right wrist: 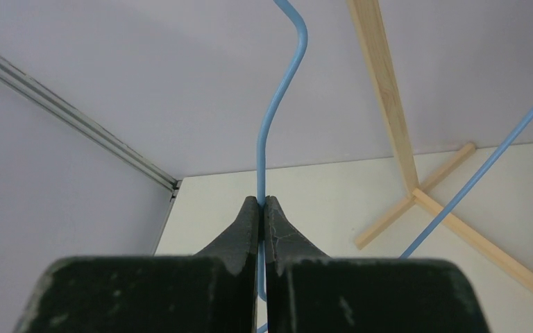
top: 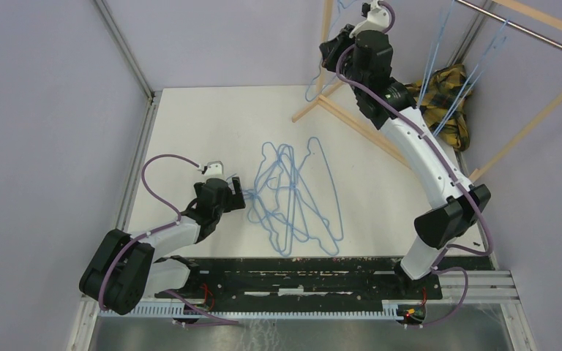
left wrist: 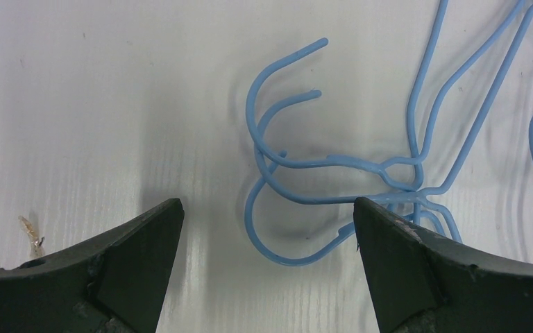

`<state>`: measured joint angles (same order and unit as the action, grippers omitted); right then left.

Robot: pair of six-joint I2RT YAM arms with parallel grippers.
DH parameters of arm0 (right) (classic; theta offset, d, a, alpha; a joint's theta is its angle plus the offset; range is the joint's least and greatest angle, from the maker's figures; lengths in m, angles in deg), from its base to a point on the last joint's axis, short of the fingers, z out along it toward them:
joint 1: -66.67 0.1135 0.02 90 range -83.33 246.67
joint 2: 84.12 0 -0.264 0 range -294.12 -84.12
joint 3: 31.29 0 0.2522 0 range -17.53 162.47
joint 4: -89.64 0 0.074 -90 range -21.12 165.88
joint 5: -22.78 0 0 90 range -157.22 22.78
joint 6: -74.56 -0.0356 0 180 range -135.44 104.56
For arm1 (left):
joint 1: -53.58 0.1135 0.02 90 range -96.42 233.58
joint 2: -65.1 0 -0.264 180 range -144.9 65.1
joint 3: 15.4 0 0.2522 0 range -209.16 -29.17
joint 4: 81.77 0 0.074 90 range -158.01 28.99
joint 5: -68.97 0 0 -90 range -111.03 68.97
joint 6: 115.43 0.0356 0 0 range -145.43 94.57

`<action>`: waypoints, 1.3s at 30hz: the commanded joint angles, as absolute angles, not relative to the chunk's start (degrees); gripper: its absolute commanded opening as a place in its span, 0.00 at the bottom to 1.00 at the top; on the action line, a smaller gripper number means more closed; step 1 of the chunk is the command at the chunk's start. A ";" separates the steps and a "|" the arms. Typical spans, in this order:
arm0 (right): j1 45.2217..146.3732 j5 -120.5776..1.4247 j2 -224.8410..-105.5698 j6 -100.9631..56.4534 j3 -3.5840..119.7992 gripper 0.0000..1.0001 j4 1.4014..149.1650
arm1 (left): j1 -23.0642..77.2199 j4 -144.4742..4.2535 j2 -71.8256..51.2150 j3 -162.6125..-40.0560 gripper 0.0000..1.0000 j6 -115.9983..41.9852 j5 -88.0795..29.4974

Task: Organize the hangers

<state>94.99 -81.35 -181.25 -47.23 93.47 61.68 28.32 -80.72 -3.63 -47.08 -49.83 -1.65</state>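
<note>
The left claw (left wrist: 267, 208) released; right claw (right wrist: 264, 201) grasping a thin light-blue wire hanger (right wrist: 261, 159).
Near, a tangled hanger pile (top: 296, 197) on the white desk (top: 212, 124), left claw at its 9 o'clock; far, toward 1 o'clock, the held hanger beside the wooden rack frame (top: 351, 121).

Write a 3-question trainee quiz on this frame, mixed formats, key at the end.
1. True or false: the left gripper is shut.
2. The right gripper is: A) open; B) shut on a hanger; C) shut on nothing.
3. Fill in: the tangled hangers lie on the ____.
Key: 1 false; 2 B; 3 table.
</note>
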 commanded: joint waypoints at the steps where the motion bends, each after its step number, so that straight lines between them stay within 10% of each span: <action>1: 93.31 -81.12 -181.81 -46.81 97.68 0.01 62.22 | 28.01 -84.09 -2.94 -47.89 0.99 -49.20 -1.51; 36: 78.72 -77.51 -177.77 -48.48 87.40 0.01 65.99 | 28.03 -84.00 -3.99 -48.48 0.99 -48.98 -2.02; 39: 78.72 -76.79 -176.20 -48.79 85.62 0.18 66.27 | 28.00 -83.92 -4.03 -48.50 0.99 -48.98 -2.02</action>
<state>79.29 -77.46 -180.20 -47.65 87.33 64.33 28.32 -81.44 -3.80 -47.08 -49.83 -1.96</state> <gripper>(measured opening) 0.065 0.991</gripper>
